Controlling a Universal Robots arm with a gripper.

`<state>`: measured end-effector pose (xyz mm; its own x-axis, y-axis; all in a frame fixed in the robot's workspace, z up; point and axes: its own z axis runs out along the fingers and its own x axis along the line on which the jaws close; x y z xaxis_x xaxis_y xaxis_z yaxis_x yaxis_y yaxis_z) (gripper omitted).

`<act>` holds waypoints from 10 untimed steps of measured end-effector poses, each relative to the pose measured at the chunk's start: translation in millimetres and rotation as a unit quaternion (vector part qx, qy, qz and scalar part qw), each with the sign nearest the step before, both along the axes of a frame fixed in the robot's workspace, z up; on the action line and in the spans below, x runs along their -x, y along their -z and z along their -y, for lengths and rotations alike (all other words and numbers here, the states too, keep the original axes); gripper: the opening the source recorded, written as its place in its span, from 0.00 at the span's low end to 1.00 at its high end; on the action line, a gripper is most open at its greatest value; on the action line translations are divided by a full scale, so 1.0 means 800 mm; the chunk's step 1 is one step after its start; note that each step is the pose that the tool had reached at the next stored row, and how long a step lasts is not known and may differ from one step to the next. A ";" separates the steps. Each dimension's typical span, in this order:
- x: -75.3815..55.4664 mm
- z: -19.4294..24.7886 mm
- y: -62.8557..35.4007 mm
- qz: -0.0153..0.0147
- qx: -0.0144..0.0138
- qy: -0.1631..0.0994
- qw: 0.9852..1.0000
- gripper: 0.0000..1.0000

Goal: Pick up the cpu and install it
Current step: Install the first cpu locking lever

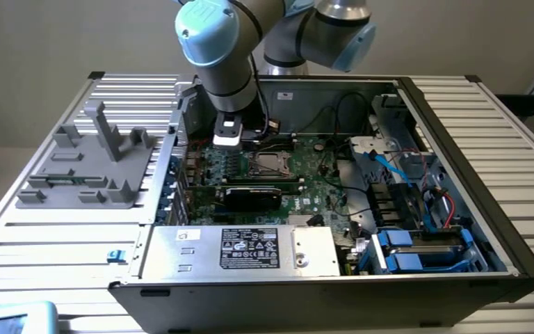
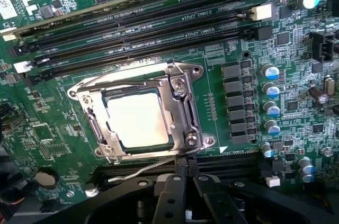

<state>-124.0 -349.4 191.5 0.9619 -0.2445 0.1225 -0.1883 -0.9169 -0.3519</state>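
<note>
One cpu (image 2: 139, 121) lies flat in the motherboard socket, its pale silver top facing up and a narrow dark border around it. A metal frame (image 2: 183, 89) with screws at its corners surrounds the chip on all sides, and a thin wire lever (image 2: 144, 168) runs along the socket edge nearest the gripper. The gripper (image 2: 185, 173) hovers just beside that edge, above the board and apart from the chip; its black fingers (image 2: 168, 195) are pressed together with nothing between them. Long dark memory slots (image 2: 148, 28) run in parallel on the far side of the socket, and a column of blue-topped capacitors (image 2: 271, 97) stands beside it on the green motherboard (image 2: 296, 134).

In the exterior view the arm (image 1: 225, 62) reaches down into an open computer case (image 1: 452, 139) that lies on a slatted metal table (image 1: 53, 243). A black card (image 1: 253, 196) sits across the board near the socket, with the labelled power supply (image 1: 239, 250) at the near wall. Blue drive caddies (image 1: 416, 252) fill the corner toward the exterior view's right. A grey plastic fixture (image 1: 91, 163) stands on the table at the exterior view's left, well apart from the case's interior.
</note>
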 end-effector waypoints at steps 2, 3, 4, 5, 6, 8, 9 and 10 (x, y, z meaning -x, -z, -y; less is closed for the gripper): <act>0.003 0.0000 0.000 0.000 0.000 0.000 1.000 0.11; 0.005 -0.0001 0.000 0.000 0.000 0.000 1.000 0.11; 0.006 -0.0002 0.000 0.000 0.000 0.000 1.000 0.11; 0.006 -0.0004 0.000 0.000 0.000 0.000 1.000 0.11; 0.007 -0.0006 0.000 0.000 0.000 0.000 1.000 0.11; 0.007 -0.0014 -0.001 0.000 0.000 0.000 1.000 0.11; 0.007 -0.0020 0.000 0.000 0.000 0.000 1.000 0.11; 0.007 -0.0026 0.000 0.000 0.000 0.001 1.000 0.11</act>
